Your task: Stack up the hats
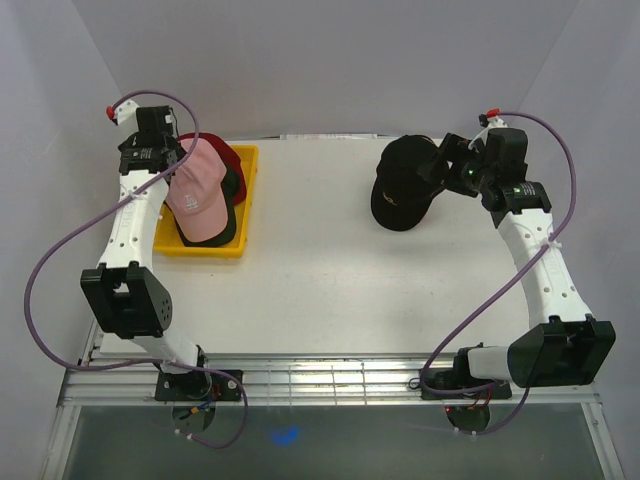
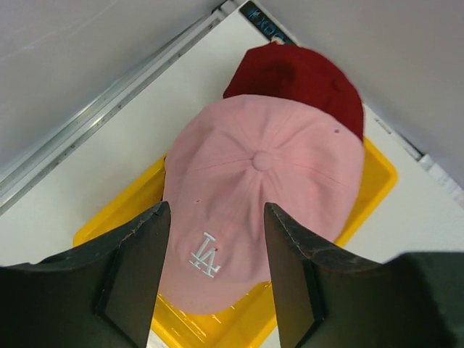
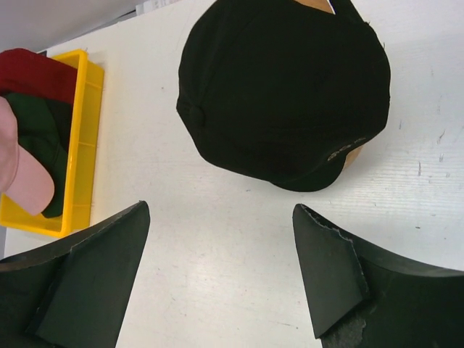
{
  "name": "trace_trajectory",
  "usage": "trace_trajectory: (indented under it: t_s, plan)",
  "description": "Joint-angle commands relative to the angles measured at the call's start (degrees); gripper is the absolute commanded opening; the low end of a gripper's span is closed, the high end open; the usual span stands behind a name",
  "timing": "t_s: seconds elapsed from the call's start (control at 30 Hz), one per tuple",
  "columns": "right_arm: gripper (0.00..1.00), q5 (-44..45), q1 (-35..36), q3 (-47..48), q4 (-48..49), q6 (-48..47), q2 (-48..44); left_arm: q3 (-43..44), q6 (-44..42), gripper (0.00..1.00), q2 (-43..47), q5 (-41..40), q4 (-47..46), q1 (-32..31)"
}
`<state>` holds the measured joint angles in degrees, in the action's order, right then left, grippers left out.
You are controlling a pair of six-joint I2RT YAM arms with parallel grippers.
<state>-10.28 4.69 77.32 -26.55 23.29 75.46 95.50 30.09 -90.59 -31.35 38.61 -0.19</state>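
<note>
Left gripper (image 2: 215, 217): jaws apart, nothing held, poised over the pale pink fabric baseball cap (image 2: 261, 167). The pink cap tops the pile in the yellow plastic tray (image 2: 377, 174), with the dark red cap (image 2: 304, 80) behind it and the dark green cap (image 3: 32, 127) beneath. The black cap (image 3: 283, 87) sits on the right of the white table (image 1: 320, 260). Right gripper (image 3: 221, 212): jaws wide apart, empty, just beside the black cap.

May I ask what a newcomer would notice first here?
A pale pink LA cap lies over a dark red cap and a dark green cap in the yellow tray at far left, the open left gripper above it. A black cap lies apart at far right, by the open right gripper.
</note>
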Motion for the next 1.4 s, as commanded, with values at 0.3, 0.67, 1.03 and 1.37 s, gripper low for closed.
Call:
trace_trajectory:
  t_s: [0.3, 0.67, 1.03, 1.37]
  plan:
    - [0.85, 0.18, 0.50, -1.56, -0.79, -3.51, -3.04, 5.83, 3.93, 0.62, -9.08, 13.59, 0.59, 6.51]
    - [0.85, 0.18, 0.50, -2.17, -0.53, -3.51, -3.65, 3.19, 4.54, 0.61, -7.14, 15.53, -1.61, 6.51]
    - [0.85, -0.17, 0.50, -3.05, 0.09, -3.16, -4.27, 4.95, 4.28, 0.57, -11.63, 16.67, -1.52, 6.60]
    - [0.85, -0.09, 0.50, -4.02, 0.53, -3.07, -4.53, 5.92, 4.01, 0.44, -13.30, 17.90, -1.78, 6.51]
